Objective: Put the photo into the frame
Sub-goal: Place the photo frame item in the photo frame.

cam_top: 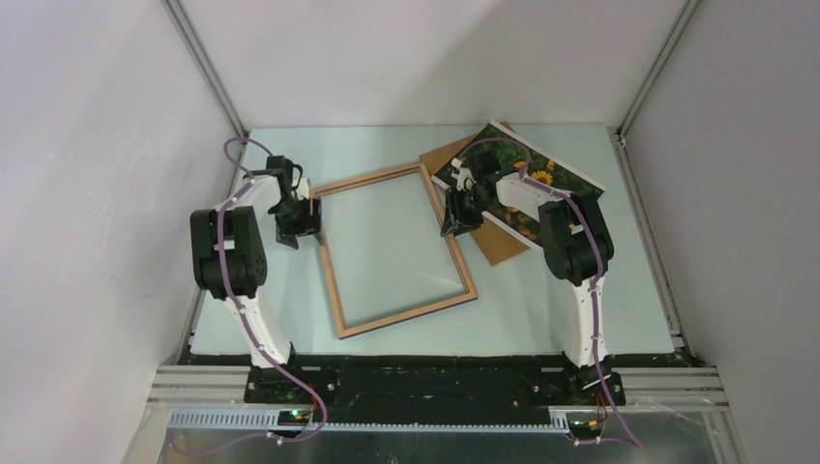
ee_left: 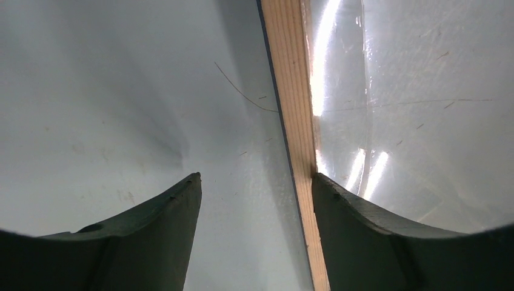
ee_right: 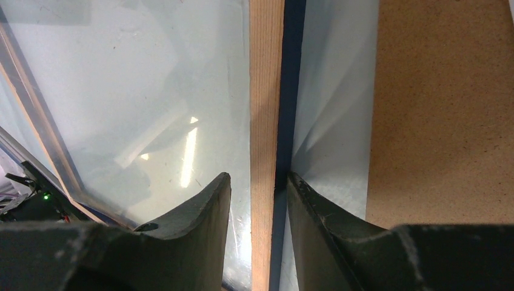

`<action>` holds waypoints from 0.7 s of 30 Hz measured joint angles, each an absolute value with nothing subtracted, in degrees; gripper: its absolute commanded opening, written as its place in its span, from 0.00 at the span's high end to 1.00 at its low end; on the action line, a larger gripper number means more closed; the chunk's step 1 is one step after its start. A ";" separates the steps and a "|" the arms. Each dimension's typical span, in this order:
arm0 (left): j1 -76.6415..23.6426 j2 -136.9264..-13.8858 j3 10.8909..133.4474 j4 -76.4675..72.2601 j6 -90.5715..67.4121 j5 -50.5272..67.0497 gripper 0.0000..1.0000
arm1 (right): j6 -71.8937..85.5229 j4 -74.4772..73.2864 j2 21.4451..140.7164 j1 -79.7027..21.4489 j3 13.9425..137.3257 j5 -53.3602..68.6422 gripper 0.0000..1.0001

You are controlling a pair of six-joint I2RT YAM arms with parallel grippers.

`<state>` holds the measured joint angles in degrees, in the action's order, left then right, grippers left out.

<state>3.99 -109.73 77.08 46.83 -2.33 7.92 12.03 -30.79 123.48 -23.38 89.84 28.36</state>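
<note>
Left gripper and right gripper, both unclenched, astride opposite side rails of the frame lying wood-face up on the desk, seemingly to lift or turn it; photo outboard of right gripper, atop brown backing board.

You are looking at a lab robot cell: pale worktop boxed by plain white panels on aluminium profile posts; two cabled arms bolted to a base rail at 6 o'clock.
</note>
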 measured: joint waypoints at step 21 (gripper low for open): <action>3.99 -109.93 78.04 46.94 -4.19 7.77 0.21 | 13.52 -29.93 123.46 -23.22 89.25 28.99 0.57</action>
